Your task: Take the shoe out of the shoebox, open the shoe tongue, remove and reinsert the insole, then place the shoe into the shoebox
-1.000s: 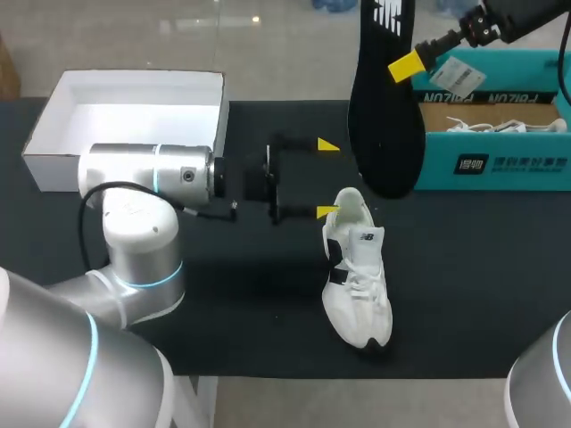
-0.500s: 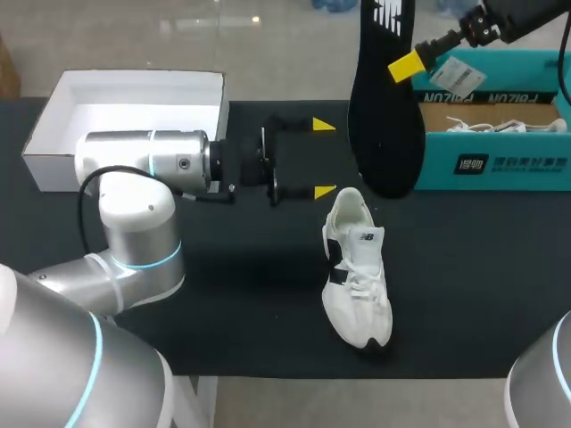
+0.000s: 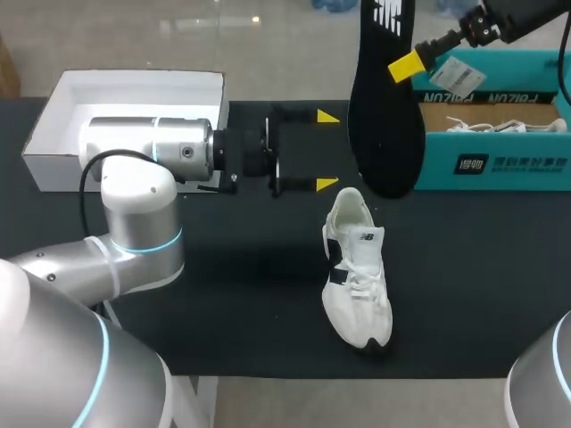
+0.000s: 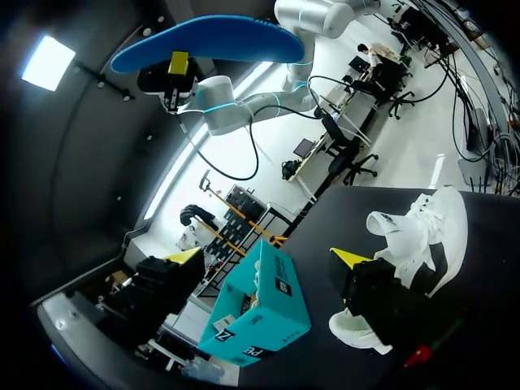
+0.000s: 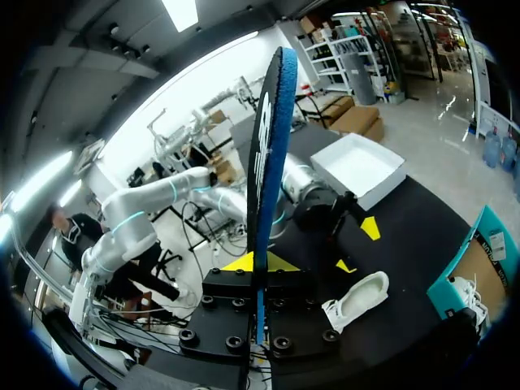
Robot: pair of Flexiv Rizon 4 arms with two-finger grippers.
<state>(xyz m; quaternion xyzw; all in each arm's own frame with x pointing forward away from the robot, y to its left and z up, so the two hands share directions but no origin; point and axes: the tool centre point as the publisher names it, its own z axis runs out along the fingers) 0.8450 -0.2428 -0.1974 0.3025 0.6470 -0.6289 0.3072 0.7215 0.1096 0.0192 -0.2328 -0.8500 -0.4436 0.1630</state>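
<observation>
Pinching the black insole [image 3: 384, 134] upright, your right claw [image 3: 406, 64] hangs beside the teal, printed shoebox [image 3: 500, 165]. Your left claw [image 3: 326, 150], spread, sits beside the white shoe [image 3: 357, 276]'s heel; toe near the surface [image 3: 464, 267]'s front edge.

On the black table [image 3: 464, 267] lie a white shoe [image 3: 357, 272], a teal shoebox [image 3: 500, 165] and an open white box [image 3: 134, 94].

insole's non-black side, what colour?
Blue. The insole shows that side best in the left wrist view.
</observation>
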